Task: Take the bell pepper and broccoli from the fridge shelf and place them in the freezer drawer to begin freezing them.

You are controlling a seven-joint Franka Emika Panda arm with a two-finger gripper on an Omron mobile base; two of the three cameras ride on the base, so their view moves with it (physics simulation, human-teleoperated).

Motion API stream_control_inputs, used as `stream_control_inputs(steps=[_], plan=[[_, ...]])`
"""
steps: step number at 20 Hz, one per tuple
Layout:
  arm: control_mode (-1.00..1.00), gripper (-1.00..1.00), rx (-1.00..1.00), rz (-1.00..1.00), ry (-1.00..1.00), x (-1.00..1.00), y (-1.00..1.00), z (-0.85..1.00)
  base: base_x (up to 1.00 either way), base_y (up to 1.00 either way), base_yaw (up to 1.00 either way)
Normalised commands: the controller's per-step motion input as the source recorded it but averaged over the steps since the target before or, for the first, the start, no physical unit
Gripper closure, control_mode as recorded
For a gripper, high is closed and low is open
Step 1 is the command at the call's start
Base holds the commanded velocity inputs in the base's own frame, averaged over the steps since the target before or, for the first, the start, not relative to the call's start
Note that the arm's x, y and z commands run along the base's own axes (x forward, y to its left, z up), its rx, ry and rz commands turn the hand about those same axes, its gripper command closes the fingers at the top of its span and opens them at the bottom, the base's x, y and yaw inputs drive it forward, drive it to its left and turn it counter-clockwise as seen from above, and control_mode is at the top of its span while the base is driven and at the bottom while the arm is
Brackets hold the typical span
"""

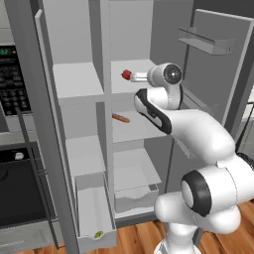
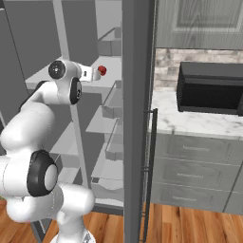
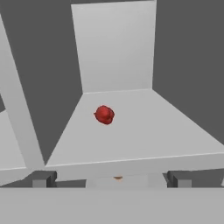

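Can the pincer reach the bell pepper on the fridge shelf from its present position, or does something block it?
Probably yes. The pincer is open and faces the bell pepper, which sits alone on the fridge shelf, with nothing between them.

My arm point(image 1: 198, 134) is glossy white, made of fat rounded segments w/ smooth shells. Dark, near-black bands ring the joints, one as a curved stripe along the forearm, another as a thick ring round the big elbow cap point(image 1: 196, 192). The wrist end point(image 1: 166, 75) has a round white cap w/ a dark grey disc and small bright centre. My base column point(image 2: 71, 223) is white too. My finger tips point(image 3: 41, 178) are small, dark grey, blocky, w/ flat tops.
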Motion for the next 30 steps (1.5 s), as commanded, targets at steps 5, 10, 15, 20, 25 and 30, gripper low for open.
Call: stream_control_inputs(steps=[5,10,15,20,25,30], plan=[[-1.0,-1.0,0.0,0.0,0.12,0.53,0.0,0.0,0.0,0.0,0.0],[-1.0,-1.0,0.0,0.0,0.08,0.47,0.01,-0.04,0.0,0.0,0.0],[-1.0,-1.0,0.0,0.0,0.1,0.44,0.05,-0.08,0.0,0.0,0.0],[-1.0,-1.0,0.0,0.0,0.09,0.44,0.06,-0.22,0.0,0.0,0.0],[-1.0,-1.0,0.0,0.0,0.05,0.53,0.0,-0.1,0.0,0.0,0.0],[-1.0,-1.0,0.0,0.0,0.06,0.57,0.04,-0.16,0.0,0.0,0.0]])
